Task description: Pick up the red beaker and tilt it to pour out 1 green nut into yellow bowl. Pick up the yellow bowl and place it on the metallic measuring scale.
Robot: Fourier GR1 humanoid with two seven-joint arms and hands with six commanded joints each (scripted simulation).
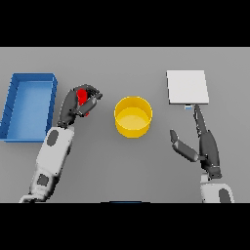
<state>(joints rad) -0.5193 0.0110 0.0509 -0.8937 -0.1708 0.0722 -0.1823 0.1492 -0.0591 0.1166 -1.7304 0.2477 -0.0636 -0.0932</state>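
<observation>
Left hand (78, 103) curled round red beaker (84, 97), left of yellow bowl (133, 116). Right hand (202, 142) spread, fingers straight, below metallic measuring scale (187, 87).

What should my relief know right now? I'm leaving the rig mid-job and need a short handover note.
Left robot hand: shut on the red beaker, left of the yellow bowl.
Right robot hand: open, holding nothing, on the table below the metallic measuring scale, fingers pointing towards it.
Yellow bowl: centre of the table, apart from both hands; no green nut visible inside.
Blue tray: far left.
Done: beaker grasped.
Left: tilt the beaker over the bowl to pour one nut, then move the bowl onto the scale.
</observation>
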